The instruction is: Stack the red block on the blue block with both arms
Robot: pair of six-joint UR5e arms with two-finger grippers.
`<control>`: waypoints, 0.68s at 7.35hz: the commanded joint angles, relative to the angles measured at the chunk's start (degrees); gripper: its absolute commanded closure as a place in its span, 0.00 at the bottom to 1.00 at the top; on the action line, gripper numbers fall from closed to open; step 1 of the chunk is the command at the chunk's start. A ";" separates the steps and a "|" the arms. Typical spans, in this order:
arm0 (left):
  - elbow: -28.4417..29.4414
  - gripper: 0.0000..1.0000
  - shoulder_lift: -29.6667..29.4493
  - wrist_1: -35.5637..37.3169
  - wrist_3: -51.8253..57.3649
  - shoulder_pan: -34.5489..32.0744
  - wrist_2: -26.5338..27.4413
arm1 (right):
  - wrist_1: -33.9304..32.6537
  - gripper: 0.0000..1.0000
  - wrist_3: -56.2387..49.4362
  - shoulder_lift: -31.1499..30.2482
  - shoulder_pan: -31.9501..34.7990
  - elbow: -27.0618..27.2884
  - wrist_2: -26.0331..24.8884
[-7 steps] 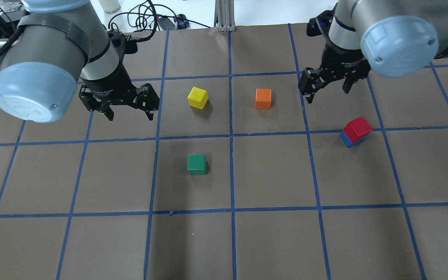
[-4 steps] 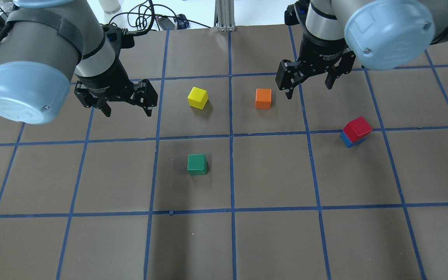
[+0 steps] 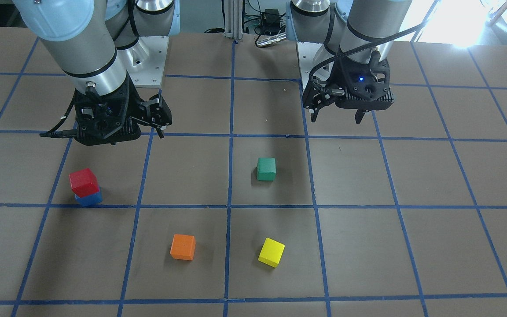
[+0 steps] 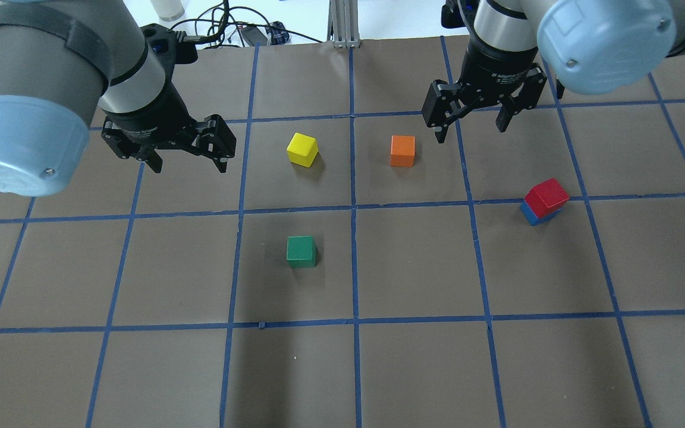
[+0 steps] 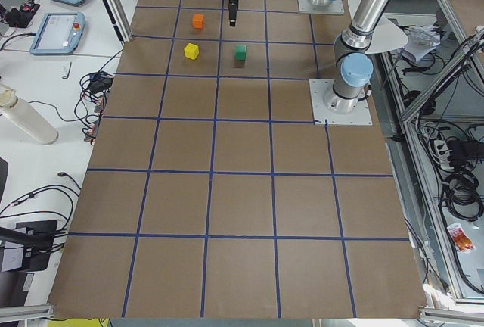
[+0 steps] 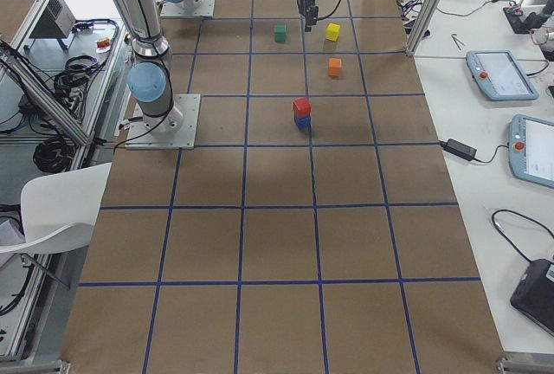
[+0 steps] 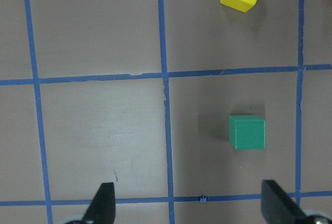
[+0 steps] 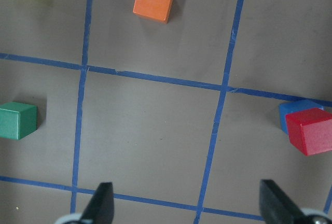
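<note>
Red is sitting on top of blue: the red block (image 4: 547, 195) is resting on the blue block (image 4: 531, 214) in a grid square on the robot's right side of the table (image 4: 414, 368). A sliver of blue is showing from under one side, so the pair is standing slightly out of line.

Neither gripper is touching the stack. The right gripper (image 4: 470, 132) is hanging above the table with its fingers spread wide and nothing between them, well apart from the stack and nearer the orange cube (image 4: 402, 150). The left gripper (image 4: 188, 166) is hovering likewise, fingers apart and empty, off to the side of the yellow cube (image 4: 302, 149), with the green cube (image 4: 301, 251) lying loose nearer the table's middle.

Judging by how things are lying, the stacking itself is looking done. Little is remaining beyond the arms drawing clear, and the small overhang is posing little risk so long as nothing is nudging it.
</note>
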 commanded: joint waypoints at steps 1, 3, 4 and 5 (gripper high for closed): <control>1.38 0.00 0.07 -0.52 0.31 0.43 0.04 | -0.16 0.00 1.84 -0.30 0.90 0.60 -0.44; 0.69 0.00 -0.28 -0.52 0.05 0.08 0.13 | -0.33 0.00 2.89 -0.39 1.61 0.52 -0.71; 0.77 0.00 -0.46 -0.52 -0.30 -0.01 -0.22 | -0.24 0.00 5.51 -0.39 1.78 0.52 -0.62; 0.86 0.00 -0.89 -0.52 -0.48 -0.01 -0.40 | -0.33 0.00 5.54 -0.30 1.79 0.52 -0.53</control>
